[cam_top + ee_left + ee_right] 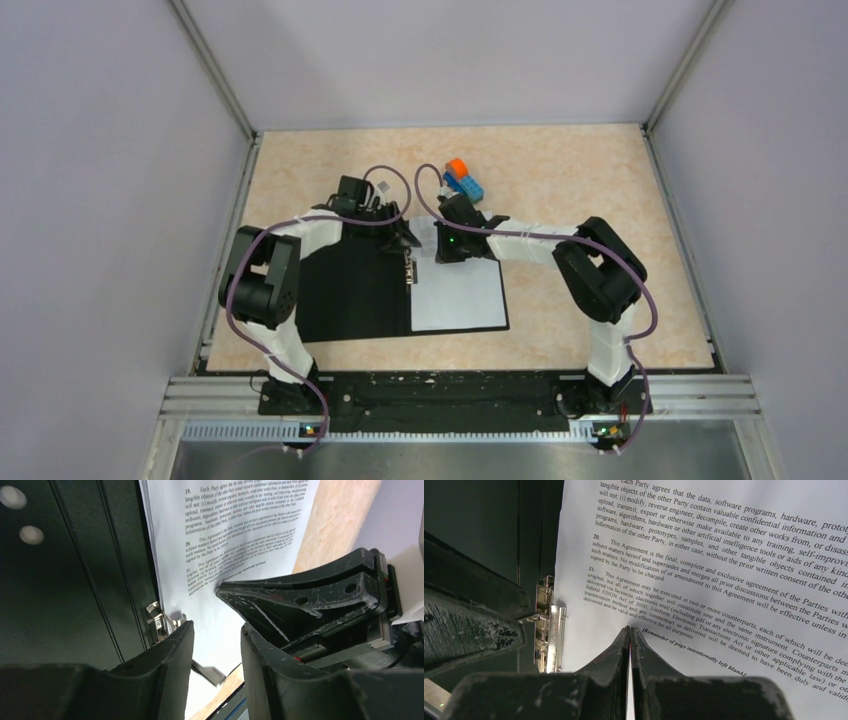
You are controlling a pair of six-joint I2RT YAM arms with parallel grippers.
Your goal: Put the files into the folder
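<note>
**Top and wrist views.** The folder is lying open on the table, black inside facing up, ahead of both arms. The files are lying on its right half, with their left edge running along the clip at the spine. The left gripper is poised over the clip with its jaws standing partly apart. A metal tab is showing in the gap; whether it is being touched cannot be told. The right gripper is fully closed and holding nothing, its tips pressing on the printed top sheet near the clip. Something orange and blue is sitting beyond the folder, apart from it.
</note>
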